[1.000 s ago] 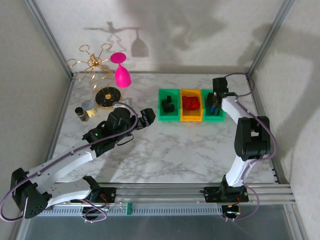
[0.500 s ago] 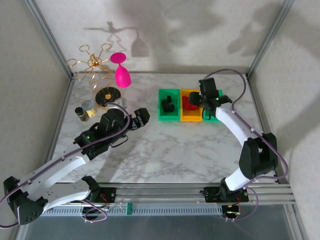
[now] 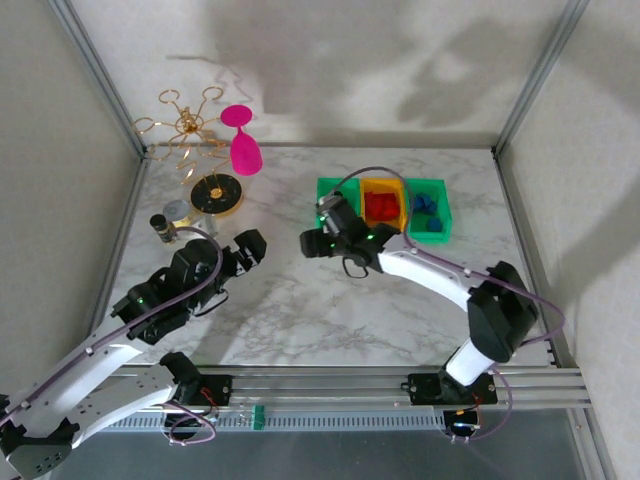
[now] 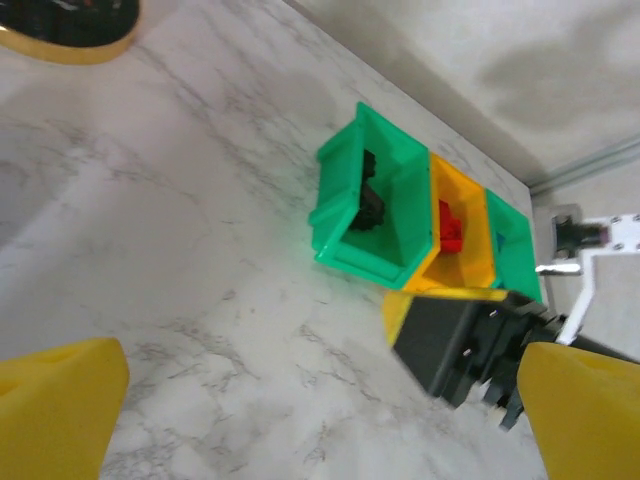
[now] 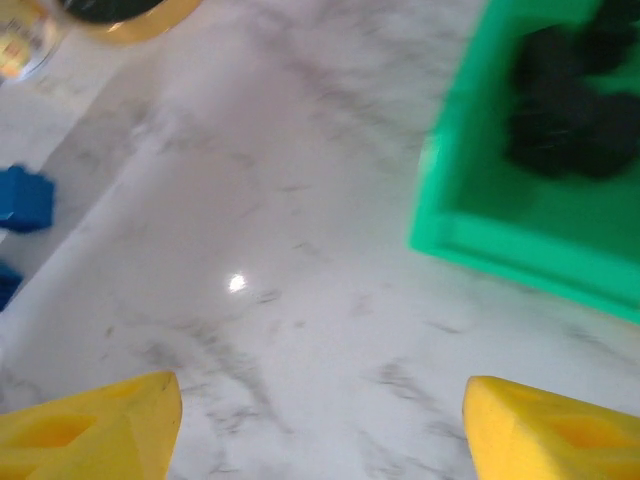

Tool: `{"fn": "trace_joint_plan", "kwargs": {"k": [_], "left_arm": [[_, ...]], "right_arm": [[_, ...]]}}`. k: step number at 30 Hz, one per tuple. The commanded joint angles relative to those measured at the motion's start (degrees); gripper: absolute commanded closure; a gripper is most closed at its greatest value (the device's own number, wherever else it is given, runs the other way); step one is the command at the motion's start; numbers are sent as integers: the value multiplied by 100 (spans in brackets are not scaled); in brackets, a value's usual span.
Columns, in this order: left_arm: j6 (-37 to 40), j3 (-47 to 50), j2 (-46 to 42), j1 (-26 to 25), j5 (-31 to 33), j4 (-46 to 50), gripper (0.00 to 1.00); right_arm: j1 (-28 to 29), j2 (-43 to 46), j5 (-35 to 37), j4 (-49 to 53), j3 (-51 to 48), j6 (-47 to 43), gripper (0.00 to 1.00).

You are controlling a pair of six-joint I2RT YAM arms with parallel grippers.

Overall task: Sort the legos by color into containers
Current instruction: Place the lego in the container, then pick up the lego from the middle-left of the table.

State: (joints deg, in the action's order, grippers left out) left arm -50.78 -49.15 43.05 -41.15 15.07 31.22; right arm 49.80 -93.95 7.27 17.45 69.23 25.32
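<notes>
Three containers stand in a row at the back. The left green bin holds black legos. The orange bin holds red legos. The right green bin holds blue legos. My right gripper hangs open over bare marble, just left of the left green bin, with nothing between its fingers. A blue lego lies further left. My left gripper is open and empty over the table's left middle.
A black-and-gold disc stand sits at the back left with two small jars beside it. Behind them are a pink glass and a gold wire rack. The metal frame and walls close in the table's sides.
My right arm swung from the right green bin across to the front of the left green bin, its jaws widening. My left arm drew back toward the near left.
</notes>
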Motion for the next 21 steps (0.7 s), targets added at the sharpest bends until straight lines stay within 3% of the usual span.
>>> {"fn": "trace_joint_plan", "kwargs": {"k": [1,6,21], "left_arm": [[-303,38,-205,69,452,630,0],[-558,-16,-416,78,710,1089,0],[-890,-514,-599,146,1527,2186,0]], "right_arm": [[337,-458,-216,-467,393,83,25],[843,-1190,-391,-864,903,-287,22],[1255,-3499,-562,-1317,3052,-717,17]]}}
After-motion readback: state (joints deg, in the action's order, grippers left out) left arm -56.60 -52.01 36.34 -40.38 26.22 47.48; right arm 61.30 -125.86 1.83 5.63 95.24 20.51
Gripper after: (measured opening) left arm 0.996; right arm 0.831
